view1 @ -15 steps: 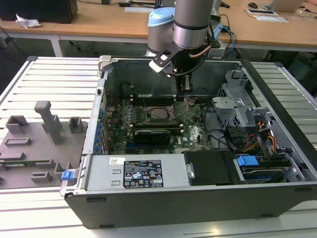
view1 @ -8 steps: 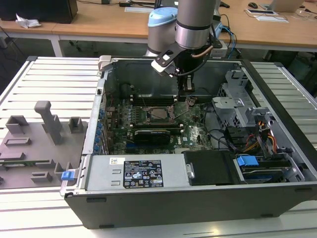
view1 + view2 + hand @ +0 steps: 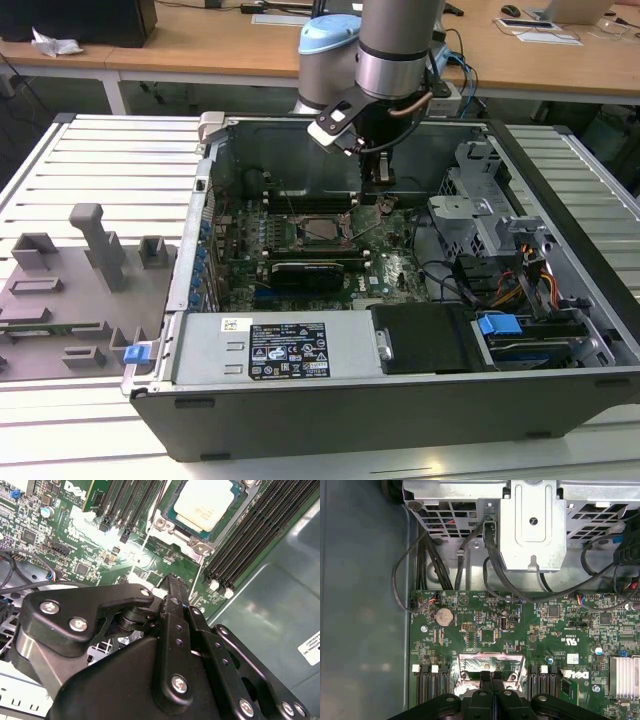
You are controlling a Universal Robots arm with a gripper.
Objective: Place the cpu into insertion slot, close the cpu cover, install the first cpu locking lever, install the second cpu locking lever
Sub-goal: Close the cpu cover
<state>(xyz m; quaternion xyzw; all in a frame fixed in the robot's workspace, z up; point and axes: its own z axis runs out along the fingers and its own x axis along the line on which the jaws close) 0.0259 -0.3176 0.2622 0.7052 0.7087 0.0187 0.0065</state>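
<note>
Inside the open computer case (image 3: 400,415) on the slatted counter (image 3: 110,160), the end effector (image 3: 378,192) hung over the green motherboard (image 3: 485,615), close beside the insertion slot (image 3: 165,527). Both wrist views showed its fingers (image 3: 485,681) pressed together with nothing between them.

Task items: the cpu (image 3: 204,502) lay flat in the slot, pale metal top upward, as seen in the second wrist view. In the first wrist view the cpu cover (image 3: 490,656), a shiny silver frame with a central cut-out, stood right at the fingertips. It appeared to be raised rather than down over the chip. Contact between tips and frame could not be confirmed.

Judgement: the step in hand was closing the cover.
- The joined tips should bear on the frame's metal edge, never through the cut-out onto the chip.
- The push should follow the hinge arc slowly and with light force.
- The black memory slots (image 3: 250,535) flanked the socket closely, so the linkage needed to stay clear of their white latches.

Print noted but not transcribed:
- a white maker's logo (image 3: 575,674) on the board
- a black label (image 3: 288,351) with white text on the grey power-supply housing (image 3: 215,350)
- a white sticker (image 3: 311,647) on the case wall
</note>
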